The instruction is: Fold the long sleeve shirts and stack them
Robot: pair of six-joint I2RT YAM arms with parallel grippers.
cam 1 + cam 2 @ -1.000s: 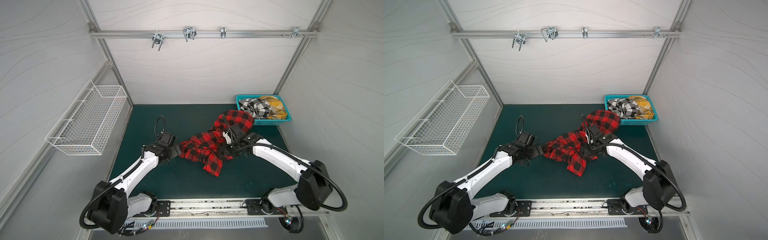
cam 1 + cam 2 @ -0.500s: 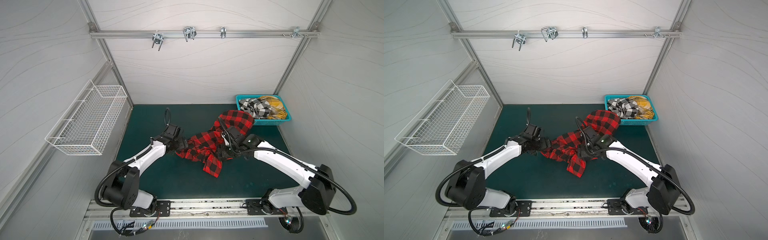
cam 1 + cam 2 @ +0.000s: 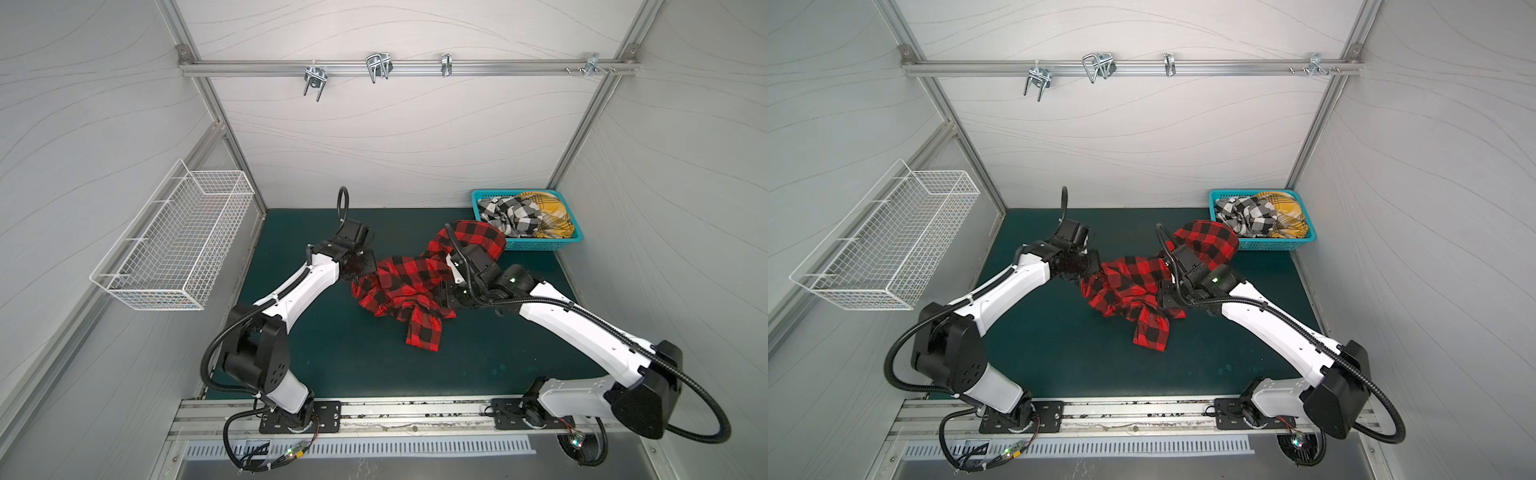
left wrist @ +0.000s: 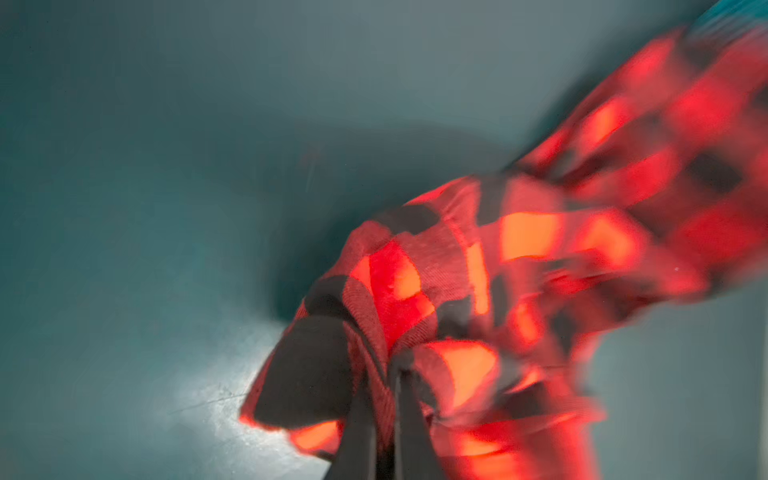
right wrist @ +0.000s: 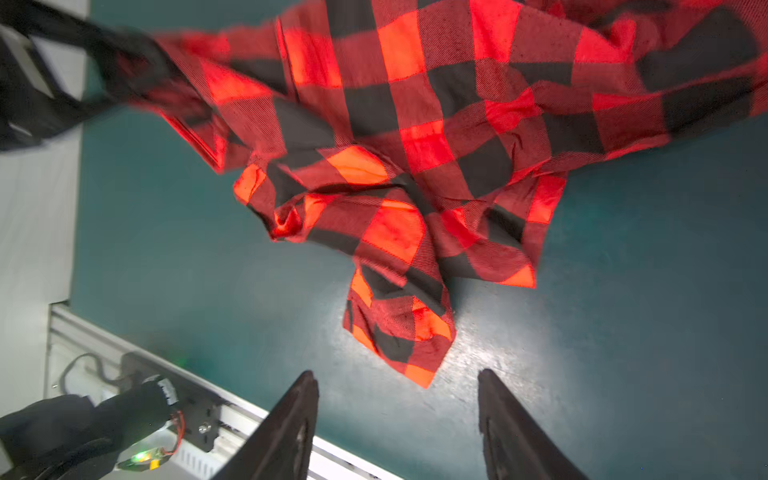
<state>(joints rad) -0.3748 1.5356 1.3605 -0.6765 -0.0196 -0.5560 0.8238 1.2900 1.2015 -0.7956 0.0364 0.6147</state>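
**A:** Left gripper [image 4: 384,399] state?

**B:** Clamped on a bunched edge of the red-and-black shirt [image 3: 399,286]. The wrist view is blurred, but cloth is pinched between the fingers [image 4: 357,436] and no gap shows.

**A:** Right gripper [image 5: 397,374]?

**B:** Jaws well apart, nothing in them. A loose corner of the shirt lies just ahead of the fingertips [image 5: 305,386], not between them. Bare green mat [image 3: 332,357] shows through the gap.

**A:** Where's the shirt relative to the teal basket [image 3: 536,246]?

**B:** One end humps up just beside the basket's corner; can't tell if it touches. The rest trails away from the basket across the mat, crumpled and unfolded. The left gripper has the end farthest from the basket. The right gripper sits over the stretch between that end and the basket.

**A:** Other shirts?

**B:** Black-and-white check shirt [image 3: 509,214] and mustard plaid shirt [image 3: 548,212], both crumpled inside the basket. The check one is on the side nearer the red shirt.

**A:** Anything in the way?

**B:** The right arm [image 3: 582,328] has its wrist over the shirt's basket-side part, hiding cloth in both top views. A white wire rack [image 3: 178,249] hangs on the wall, well apart from the basket.
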